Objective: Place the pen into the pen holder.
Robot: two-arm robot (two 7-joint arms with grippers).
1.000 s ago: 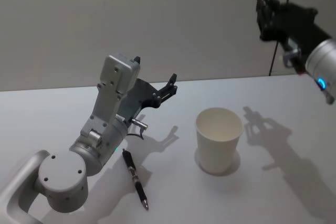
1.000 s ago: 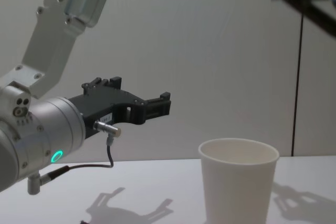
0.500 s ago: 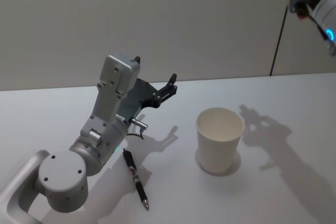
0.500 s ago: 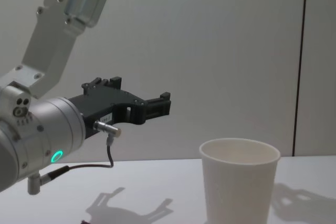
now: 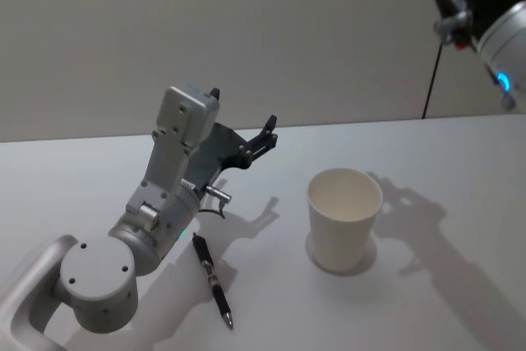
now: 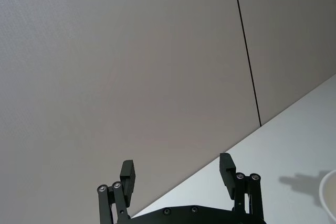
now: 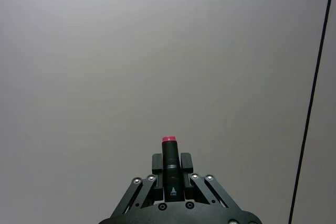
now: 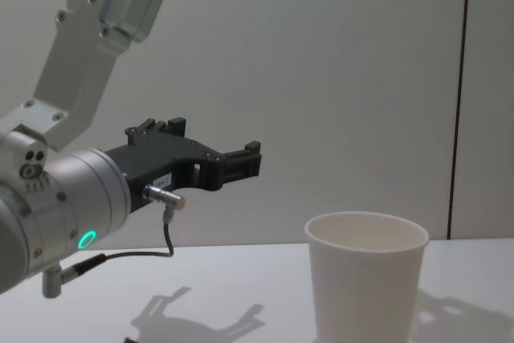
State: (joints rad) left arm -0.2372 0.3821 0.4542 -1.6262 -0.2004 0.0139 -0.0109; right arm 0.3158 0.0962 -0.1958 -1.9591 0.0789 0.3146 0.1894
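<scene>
— Now, entry one: right gripper [image 7: 171, 165]. Any change?
— Position only. A second ago it sat lower in the upper right of the head view. Half a second ago it had climbed almost out past the top edge. At present it sits in the upper right corner, shifted a little leftward. Its shadow [image 5: 409, 203] on the table [image 5: 82, 170] has slid left and now touches the right side of the pen holder [image 5: 341, 240].
— Meaning for the task?
— Judged: carry phase, a high transit towards the holder, not yet over its mouth. Lowering and release are outstanding.
— Grip?
— Fingers closed narrowly on a dark pen [image 7: 168, 153] with a pink end. The barrel stands out beyond the fingertips, bottom centre of the right wrist view.
— Entry two: left gripper [image 6: 177, 174].
— Unchanged. Fingers spread wide, nothing between them, touching nothing, aimed at the wall. Idle, left of centre in the head view.
— Entry three: pen holder.
— White paper cup, upright, empty as far as its mouth shows, right of centre in the head view. Not moved.
— Anything further?
— One black pen [image 5: 212, 279], lying flat on the table, lower left of centre, just beside the left arm and well apart from the holder. Not moved.
</scene>
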